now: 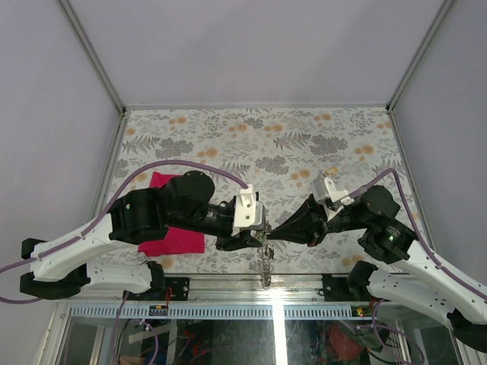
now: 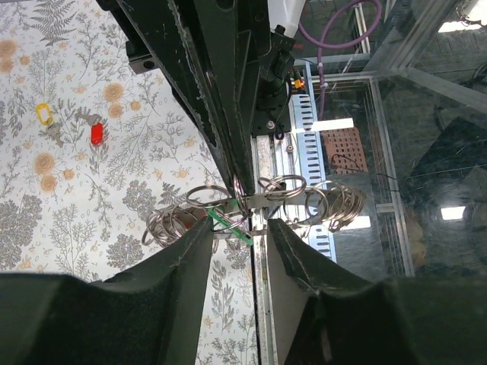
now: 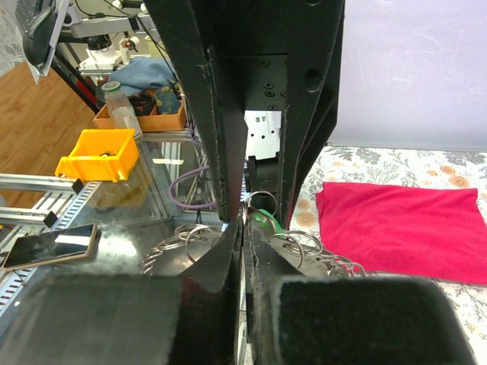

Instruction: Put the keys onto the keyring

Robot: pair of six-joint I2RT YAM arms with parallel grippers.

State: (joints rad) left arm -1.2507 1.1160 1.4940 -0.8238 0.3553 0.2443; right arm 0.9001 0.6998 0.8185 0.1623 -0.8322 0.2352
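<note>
The keyring [image 1: 266, 266], a chain of silver rings, hangs between both grippers over the table's front edge. My left gripper [image 1: 255, 239] is partly open at the keyring; in its wrist view the fingertips [image 2: 199, 232] stand a ring's width apart, with a green key [image 2: 228, 225] on the keyring [image 2: 171, 222] between them. My right gripper [image 1: 275, 232] meets it from the right and is shut tight on thin metal of the keyring [image 3: 262, 199], right beside the green key [image 3: 266, 221]. A yellow key [image 2: 44, 114] and a red key [image 2: 97, 134] lie on the flowered table.
A magenta cloth [image 1: 171, 228] lies on the table under the left arm and shows in the right wrist view [image 3: 396, 228]. The table's metal front rail [image 1: 266, 283] runs just below the grippers. Enclosure walls stand left, right and behind.
</note>
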